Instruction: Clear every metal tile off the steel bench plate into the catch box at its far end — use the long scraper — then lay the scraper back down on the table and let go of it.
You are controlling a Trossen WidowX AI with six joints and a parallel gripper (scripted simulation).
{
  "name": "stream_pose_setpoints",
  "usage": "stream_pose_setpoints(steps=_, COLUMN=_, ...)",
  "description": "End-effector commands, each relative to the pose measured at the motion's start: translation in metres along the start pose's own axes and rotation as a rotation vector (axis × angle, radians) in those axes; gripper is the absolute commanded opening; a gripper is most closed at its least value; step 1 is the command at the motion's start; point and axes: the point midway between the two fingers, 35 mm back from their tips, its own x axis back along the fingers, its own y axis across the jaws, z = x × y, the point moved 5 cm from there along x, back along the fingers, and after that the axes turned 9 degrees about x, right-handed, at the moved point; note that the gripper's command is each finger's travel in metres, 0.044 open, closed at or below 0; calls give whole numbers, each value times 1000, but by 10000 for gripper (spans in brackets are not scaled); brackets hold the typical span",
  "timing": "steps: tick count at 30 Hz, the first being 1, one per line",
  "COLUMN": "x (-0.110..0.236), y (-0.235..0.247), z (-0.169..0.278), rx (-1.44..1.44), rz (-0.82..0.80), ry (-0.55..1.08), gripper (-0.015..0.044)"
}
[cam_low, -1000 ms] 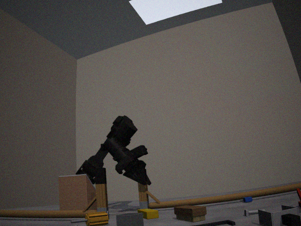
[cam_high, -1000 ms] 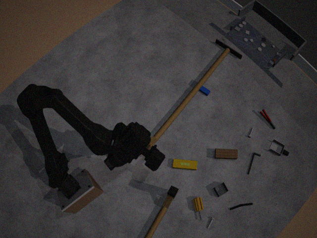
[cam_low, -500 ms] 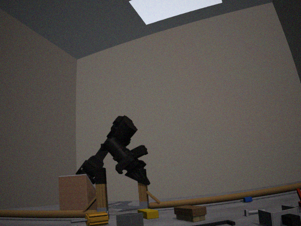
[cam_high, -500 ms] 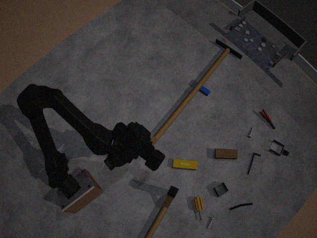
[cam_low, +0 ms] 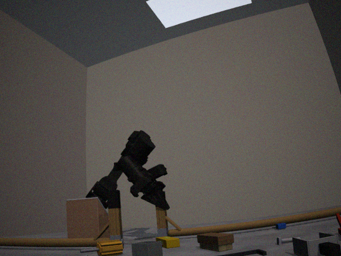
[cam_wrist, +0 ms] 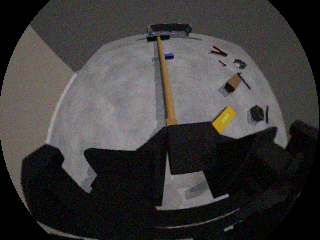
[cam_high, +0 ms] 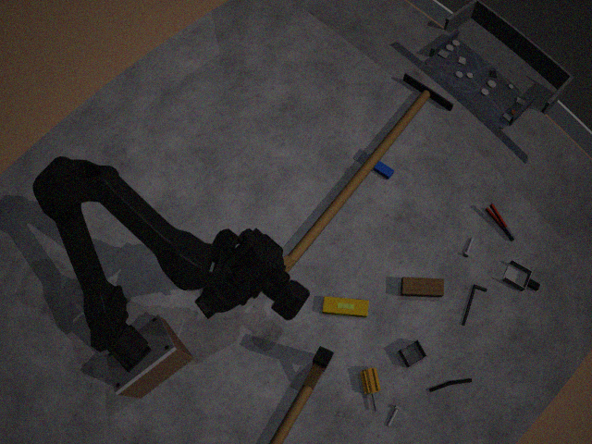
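Note:
The long scraper (cam_high: 363,166) (cam_low: 248,223) (cam_wrist: 166,83) has a wooden handle and a black blade (cam_high: 426,92). It lies across the table, with the blade just short of the steel bench plate (cam_high: 477,67). Several pale metal tiles (cam_high: 461,60) lie scattered on the plate. The dark catch box (cam_high: 521,47) stands at the plate's far end. My gripper (cam_high: 283,266) (cam_low: 162,206) (cam_wrist: 176,130) is low at the handle's near end and is shut on it. In the wrist view the handle runs straight away from the fingers toward the plate.
A blue block (cam_high: 384,169) lies beside the handle's middle. A yellow block (cam_high: 345,306) and a brown block (cam_high: 422,287) lie right of the gripper. A second, shorter scraper (cam_high: 305,387) lies in front. Small tools and boxes (cam_high: 499,221) (cam_high: 412,353) are scattered at the right.

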Motion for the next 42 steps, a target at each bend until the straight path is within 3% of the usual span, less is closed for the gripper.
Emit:
stream_pose_setpoints(steps=1, x=2, y=-8, z=-1, rx=-6, rz=20, ry=-2, gripper=0)
stream_pose_setpoints(steps=42, x=5, y=-34, z=7, rx=-113, rz=101, ry=13, gripper=0)
